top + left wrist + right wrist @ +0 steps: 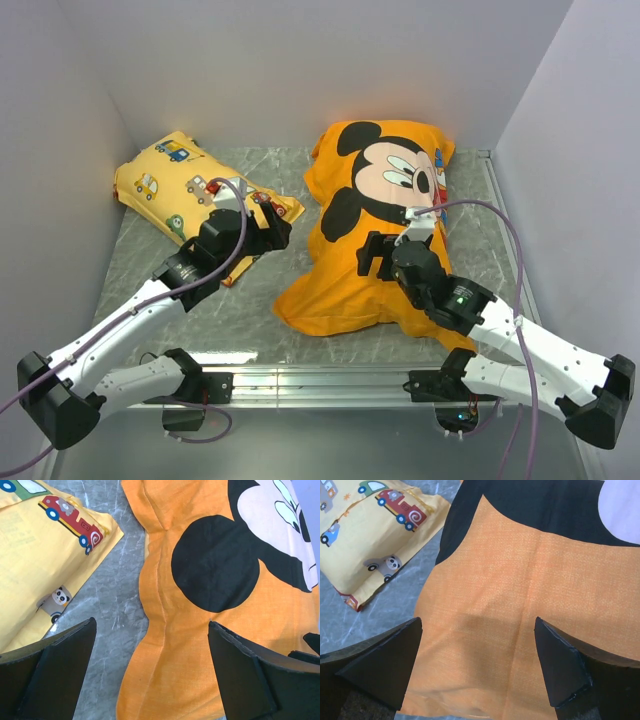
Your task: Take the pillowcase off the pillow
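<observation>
The orange pillowcase with the black-and-white Mickey Mouse face lies on the grey table, right of centre, filled out; the white pillow inside is hidden. My left gripper is open and empty, hovering at the pillowcase's left edge. My right gripper is open and empty, well above the orange fabric below the Mickey print. Neither gripper holds the fabric.
A smaller yellow pillow printed with little cars lies at the back left, close to my left gripper; it also shows in the left wrist view and the right wrist view. White walls enclose the table on three sides.
</observation>
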{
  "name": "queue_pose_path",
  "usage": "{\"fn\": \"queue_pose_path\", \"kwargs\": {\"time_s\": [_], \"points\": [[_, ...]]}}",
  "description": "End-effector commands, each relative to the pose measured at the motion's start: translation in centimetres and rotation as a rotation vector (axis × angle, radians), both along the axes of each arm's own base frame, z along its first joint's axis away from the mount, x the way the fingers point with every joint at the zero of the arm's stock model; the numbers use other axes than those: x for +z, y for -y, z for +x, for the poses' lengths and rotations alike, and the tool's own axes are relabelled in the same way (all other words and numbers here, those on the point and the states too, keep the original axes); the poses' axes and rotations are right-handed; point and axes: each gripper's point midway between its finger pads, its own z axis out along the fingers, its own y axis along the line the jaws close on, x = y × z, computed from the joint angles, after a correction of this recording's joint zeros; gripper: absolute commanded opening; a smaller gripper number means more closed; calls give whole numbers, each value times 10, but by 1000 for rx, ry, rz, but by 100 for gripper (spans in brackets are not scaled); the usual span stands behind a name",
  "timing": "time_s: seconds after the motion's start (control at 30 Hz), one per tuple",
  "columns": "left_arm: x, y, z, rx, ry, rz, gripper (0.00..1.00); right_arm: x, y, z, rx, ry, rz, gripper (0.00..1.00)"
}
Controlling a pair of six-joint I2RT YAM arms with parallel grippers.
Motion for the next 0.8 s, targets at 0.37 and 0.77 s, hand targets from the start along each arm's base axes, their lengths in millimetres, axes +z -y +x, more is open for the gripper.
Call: {"fn": "queue_pose_path", "kwargs": {"time_s": [0.37,0.77], "points": [[0,3,5,17,7,-25,99,41,6,23,-91,84,-70,100],[14,-41,15,150,-1,-89,99,6,-54,75,-222,-32,-606,100]]}}
